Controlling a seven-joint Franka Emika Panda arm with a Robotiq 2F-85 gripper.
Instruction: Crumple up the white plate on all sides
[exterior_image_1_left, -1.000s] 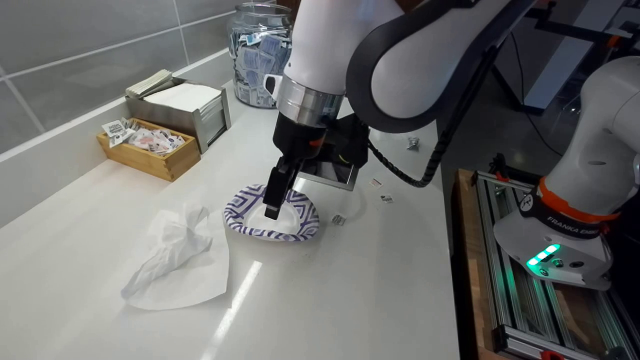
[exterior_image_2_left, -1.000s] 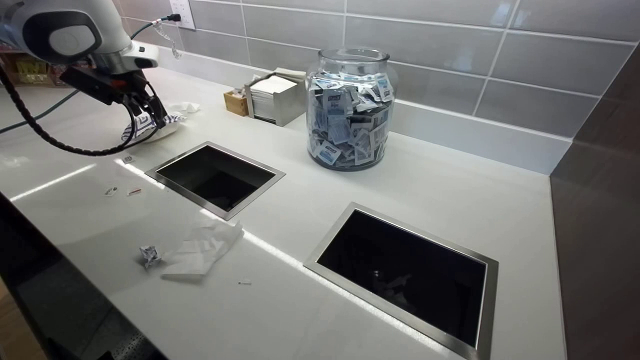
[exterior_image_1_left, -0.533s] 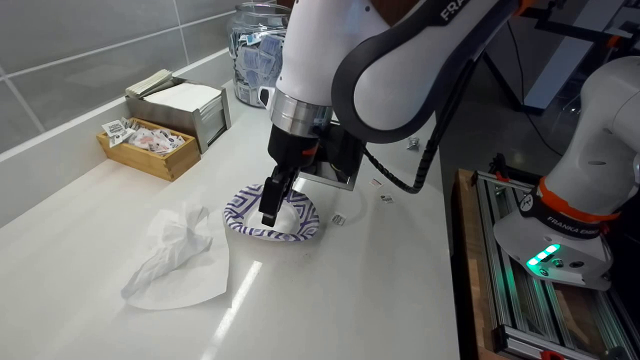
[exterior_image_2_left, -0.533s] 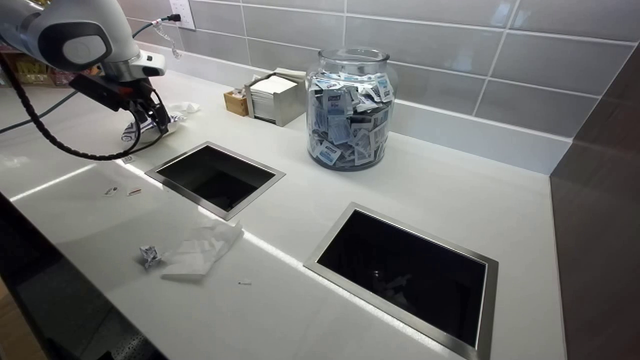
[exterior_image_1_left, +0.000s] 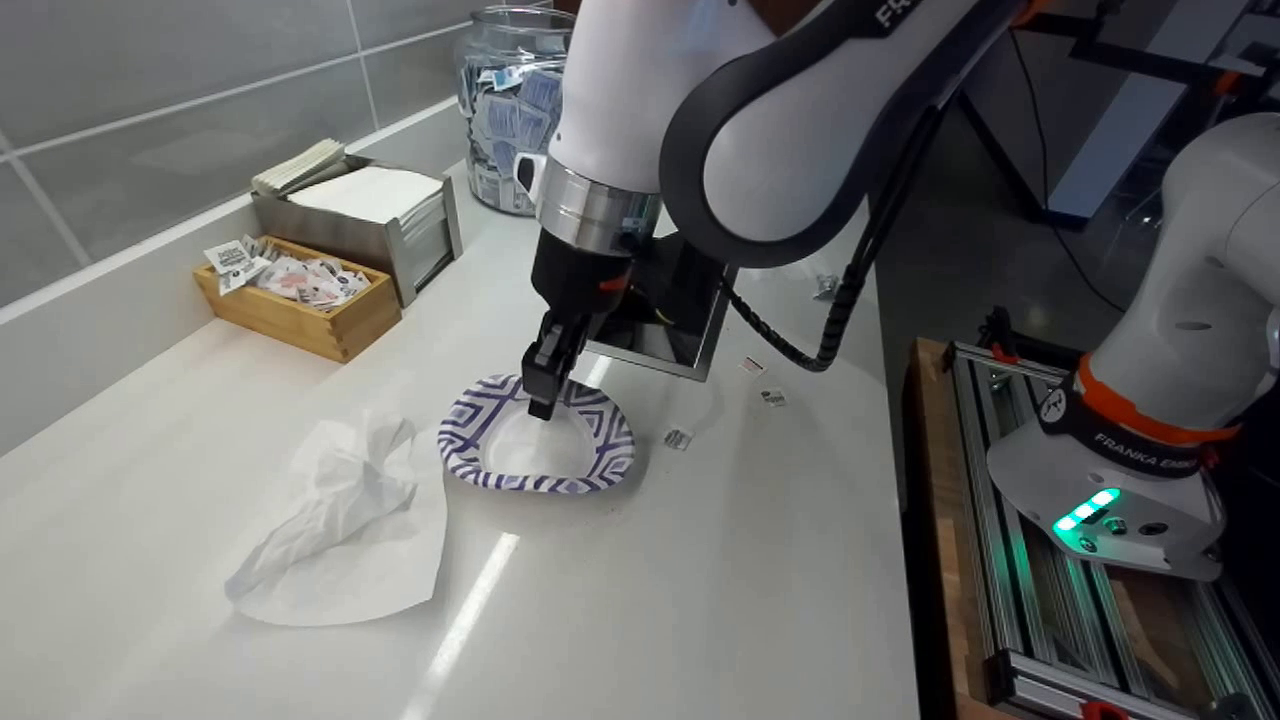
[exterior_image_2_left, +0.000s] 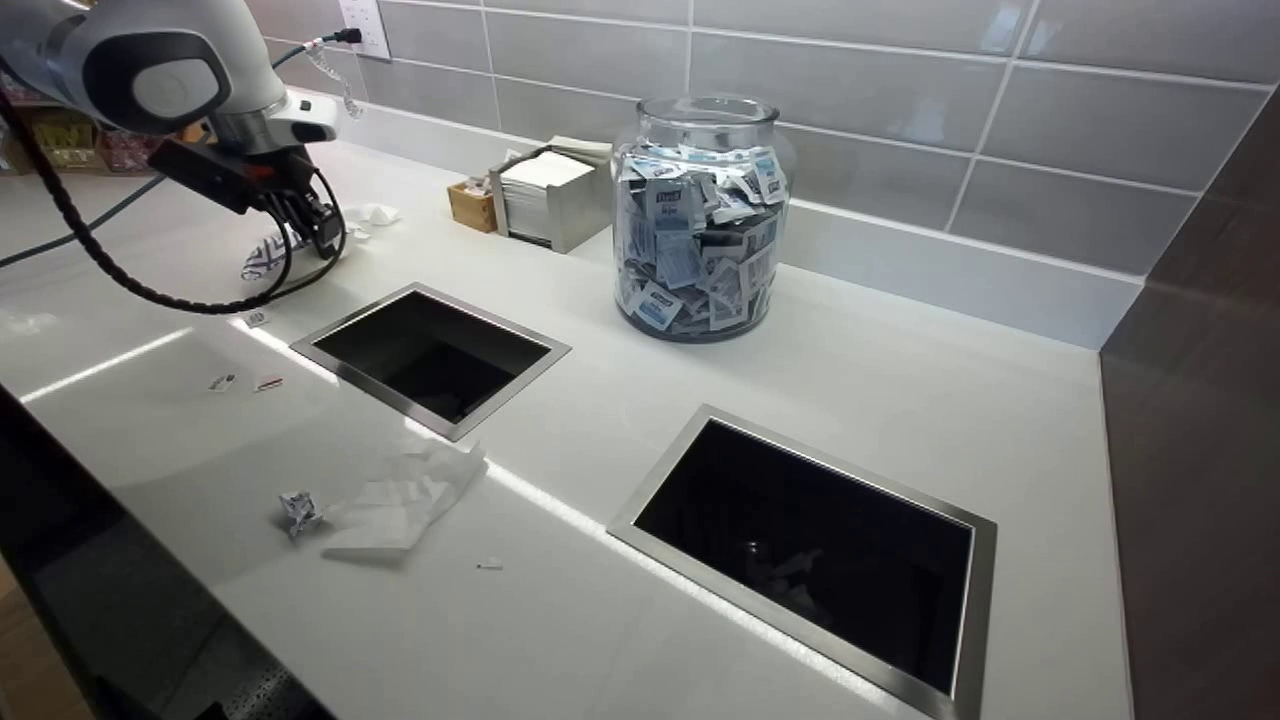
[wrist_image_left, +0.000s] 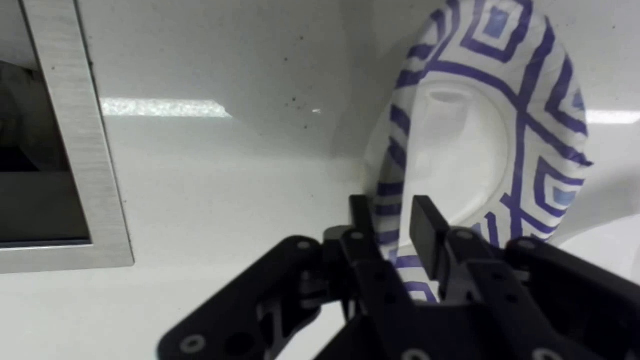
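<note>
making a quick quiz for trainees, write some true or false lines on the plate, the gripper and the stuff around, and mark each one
1. In the wrist view, an edge of the plate is between the jaws of the gripper. True.
2. The plate is squeezed into a tight ball. False: it lies open, with an edge bent up.
3. The holder of napkins stands between the box and the jar. True.
4. The tissue beside the plate is smooth. False: that tissue is wrinkled and partly bunched up.
5. The jar holds many packets. True.
6. The plate is plain white. False: it has a purple pattern around its white centre.
</note>
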